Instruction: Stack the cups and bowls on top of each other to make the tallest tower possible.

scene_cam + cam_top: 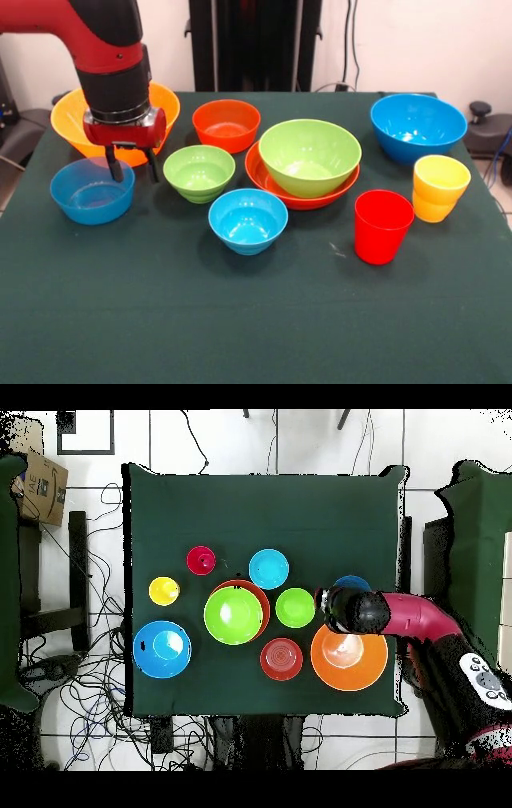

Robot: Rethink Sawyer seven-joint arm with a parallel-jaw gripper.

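The bowls and both cups, red and yellow, stood separately on the desk, apart from one large green bowl nested in a red-orange one. The end effector hung over the translucent blue bowl, fingers spread and empty.

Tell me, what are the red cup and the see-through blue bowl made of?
The red cup looks like smooth, opaque plastic with a soft sheen on its wall. The blue bowl under the claw seems to be thinner, translucent plastic: the dark tablecloth shows faintly through it. Probably plastic, not glass.
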